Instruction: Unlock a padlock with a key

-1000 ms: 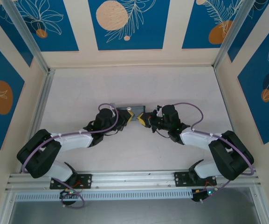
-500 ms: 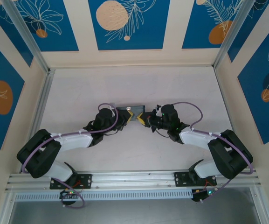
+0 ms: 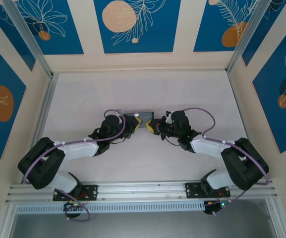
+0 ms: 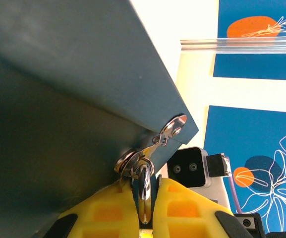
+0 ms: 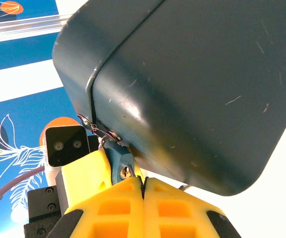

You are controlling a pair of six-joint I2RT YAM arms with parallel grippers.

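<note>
— What has changed over the last second?

— Very little. Seen from above, the right arm [image 3: 217, 148] has held its place. The left arm [image 3: 73, 148] has not shifted, nor has the tin on the table [image 3: 192, 94].

— Where is the padlock?

— The padlock [image 5: 118, 157] hangs from the hasp [image 5: 109, 135] at the tin's corner. Its blue face and keyhole are turned toward the right wrist camera.

— And the left gripper?

— The left gripper [image 4: 143, 186] is almost closed. Its yellow fingers [image 4: 108, 208] pinch the padlock, which shows edge-on in the left wrist view as a silvery sliver just below the hasp rings.

— The right one?

— The right gripper [image 5: 143, 183] has its fingers pressed flat together, with the tips just beside the padlock's lower edge. Whether the key is nipped between them cannot be told. A speck of metal shows at the keyhole, too small to name.
</note>
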